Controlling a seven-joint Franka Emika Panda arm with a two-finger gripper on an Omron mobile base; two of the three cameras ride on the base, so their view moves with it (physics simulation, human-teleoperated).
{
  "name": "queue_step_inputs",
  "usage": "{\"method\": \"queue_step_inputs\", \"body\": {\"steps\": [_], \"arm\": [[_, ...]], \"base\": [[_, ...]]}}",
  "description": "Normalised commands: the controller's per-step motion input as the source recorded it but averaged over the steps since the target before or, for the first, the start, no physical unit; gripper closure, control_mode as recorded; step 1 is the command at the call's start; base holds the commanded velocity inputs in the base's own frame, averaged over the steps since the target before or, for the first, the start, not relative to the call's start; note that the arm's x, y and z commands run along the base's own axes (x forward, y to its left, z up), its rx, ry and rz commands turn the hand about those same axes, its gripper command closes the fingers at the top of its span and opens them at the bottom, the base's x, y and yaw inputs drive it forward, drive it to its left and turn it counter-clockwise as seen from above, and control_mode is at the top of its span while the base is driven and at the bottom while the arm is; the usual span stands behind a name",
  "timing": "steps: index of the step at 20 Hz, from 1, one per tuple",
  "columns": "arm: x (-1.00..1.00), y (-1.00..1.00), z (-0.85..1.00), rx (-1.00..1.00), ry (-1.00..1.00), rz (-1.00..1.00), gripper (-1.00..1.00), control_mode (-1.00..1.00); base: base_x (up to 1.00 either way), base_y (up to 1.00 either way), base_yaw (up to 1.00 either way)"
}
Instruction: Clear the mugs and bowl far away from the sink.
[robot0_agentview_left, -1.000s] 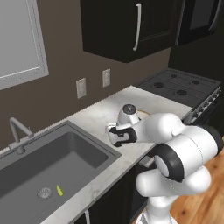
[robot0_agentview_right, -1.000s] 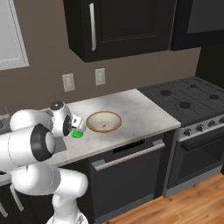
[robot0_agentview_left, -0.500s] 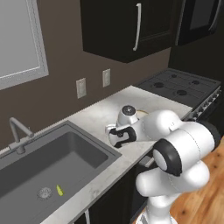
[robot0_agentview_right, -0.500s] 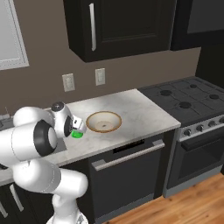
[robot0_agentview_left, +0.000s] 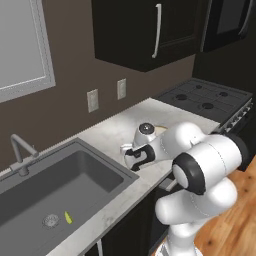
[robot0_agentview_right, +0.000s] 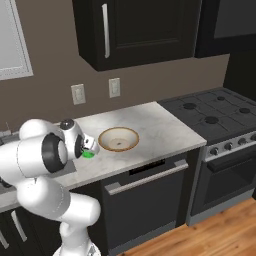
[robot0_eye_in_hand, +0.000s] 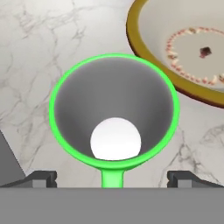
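Note:
A bright green mug (robot0_eye_in_hand: 113, 109) with a grey inside stands upright on the marble counter, its handle toward me. My gripper (robot0_eye_in_hand: 113, 178) hangs open just above it, one fingertip (robot0_eye_in_hand: 41, 178) on each side of the handle side, touching nothing. From the right base view the green mug (robot0_agentview_right: 89, 154) peeks out under the gripper (robot0_agentview_right: 86, 148). The cream bowl (robot0_agentview_right: 118, 138) with its brown-gold rim sits close beside it, also at the upper right as the bowl (robot0_eye_in_hand: 192, 48). The dark sink (robot0_agentview_left: 75, 180) lies left of the gripper (robot0_agentview_left: 131, 156).
A grey faucet (robot0_agentview_left: 20, 152) stands behind the sink, and a small yellow-green scrap (robot0_agentview_left: 67, 217) lies near the drain. Right of the bowl the counter (robot0_agentview_right: 160, 125) runs to a black stove (robot0_agentview_right: 210, 107). Dark cabinets hang overhead.
The hand has sunk a little lower over the green mug. Its jaws stay open and the mug and bowl have not moved.

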Motion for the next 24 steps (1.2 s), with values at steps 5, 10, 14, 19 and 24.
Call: {"method": "queue_step_inputs", "body": {"steps": [5, 10, 14, 19, 24], "arm": [[0.04, 0.02, -0.16, 0.00, 0.00, 0.00, 1.00, -1.00], [0.00, 0.07, -0.09, 0.00, 0.00, 0.00, 1.00, -1.00], [0.00, 0.00, -0.10, 0.00, 0.00, 0.00, 1.00, -1.00], [0.06, 0.00, 0.02, 0.00, 0.00, 0.00, 1.00, -1.00], [-0.33, 0.13, 0.85, -0.01, -0.10, 0.00, 1.00, -1.00]], "base": [[0.00, 0.00, 0.00], [0.00, 0.00, 0.00], [0.00, 0.00, 0.00], [0.00, 0.00, 0.00], [0.00, 0.00, 0.00]]}}
